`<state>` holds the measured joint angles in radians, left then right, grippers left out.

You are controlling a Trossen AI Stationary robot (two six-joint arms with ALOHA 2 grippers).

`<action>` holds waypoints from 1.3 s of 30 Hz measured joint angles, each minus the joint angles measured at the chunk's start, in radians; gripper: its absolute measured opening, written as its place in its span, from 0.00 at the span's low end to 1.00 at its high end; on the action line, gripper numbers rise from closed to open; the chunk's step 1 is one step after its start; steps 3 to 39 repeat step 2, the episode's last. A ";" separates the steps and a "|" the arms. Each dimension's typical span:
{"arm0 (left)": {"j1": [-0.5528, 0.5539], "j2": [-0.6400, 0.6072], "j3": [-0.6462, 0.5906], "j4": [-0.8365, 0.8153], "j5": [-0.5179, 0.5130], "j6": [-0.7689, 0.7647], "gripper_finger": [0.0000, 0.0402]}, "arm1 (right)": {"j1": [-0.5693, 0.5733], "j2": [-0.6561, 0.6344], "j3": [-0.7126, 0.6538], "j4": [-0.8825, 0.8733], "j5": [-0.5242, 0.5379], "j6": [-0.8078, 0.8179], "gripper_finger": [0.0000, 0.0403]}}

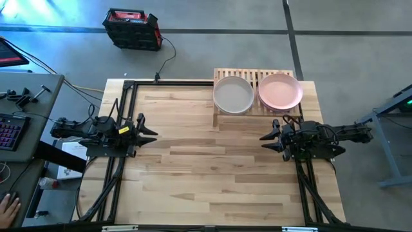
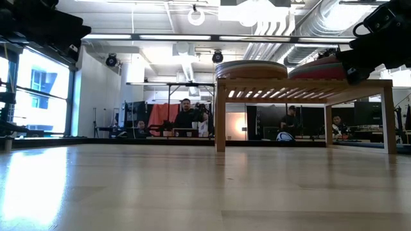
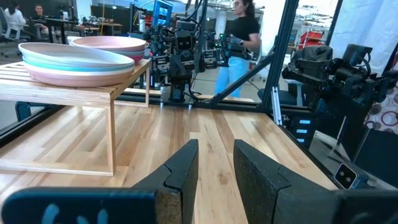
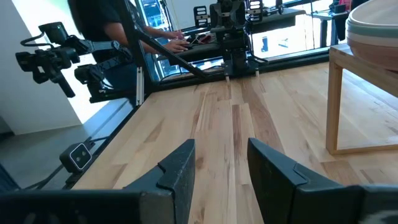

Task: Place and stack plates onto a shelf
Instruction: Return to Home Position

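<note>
Wooden tabletop [image 1: 212, 180] is spreading between both arms: left gripper [image 1: 152, 133] is hovering at 9 o'clock, right gripper [image 1: 265, 140] at 3 o'clock, both with fingers parted, holding nothing. Farther, at 1 o'clock, shelf [image 1: 255, 77] is carrying a grey-topped stack [image 1: 233, 95] and a pink-topped stack [image 1: 280, 91].

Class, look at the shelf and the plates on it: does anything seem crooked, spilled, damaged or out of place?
Nothing stands out. The pale-topped stack and the pink-topped stack sit level, side by side on the shelf. The left gripper and the right gripper are open and empty above the table, clear of the shelf.
</note>
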<state>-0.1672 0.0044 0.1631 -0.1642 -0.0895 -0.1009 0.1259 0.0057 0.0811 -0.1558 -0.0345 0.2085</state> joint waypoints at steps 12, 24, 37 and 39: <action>0.000 0.000 0.000 0.000 0.000 0.000 0.22 | 0.000 0.000 0.000 0.000 0.000 0.000 0.32; 0.000 0.000 0.000 0.000 0.000 0.000 0.22 | 0.000 0.000 0.000 0.000 0.000 0.000 0.32; 0.000 0.000 0.000 0.000 0.000 0.000 0.22 | 0.000 0.000 0.000 0.000 0.000 0.000 0.32; 0.000 0.000 0.000 0.000 0.000 0.000 0.22 | 0.000 0.000 0.000 0.000 0.000 0.000 0.32</action>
